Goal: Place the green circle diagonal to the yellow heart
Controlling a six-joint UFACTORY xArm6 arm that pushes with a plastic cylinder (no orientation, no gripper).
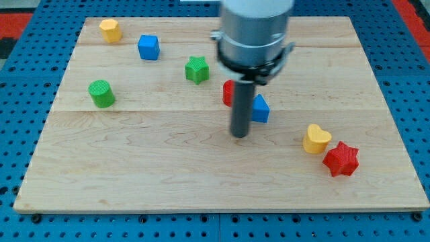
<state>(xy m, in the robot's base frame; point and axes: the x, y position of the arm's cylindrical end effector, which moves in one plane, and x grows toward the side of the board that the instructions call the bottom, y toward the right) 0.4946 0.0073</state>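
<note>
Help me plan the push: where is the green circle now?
The green circle sits near the board's left edge in the camera view, below the yellow block, far left of my tip.

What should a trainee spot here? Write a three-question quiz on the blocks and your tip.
1. True or false: the green circle touches the yellow heart.
2. Which block sits right beside the yellow heart? A) blue cube B) red star C) green star
3. Fill in: my tip is just left of the blue ___ block.

Key: 1 false, they are far apart, on opposite sides of the board; 2 B; 3 triangular.
</note>
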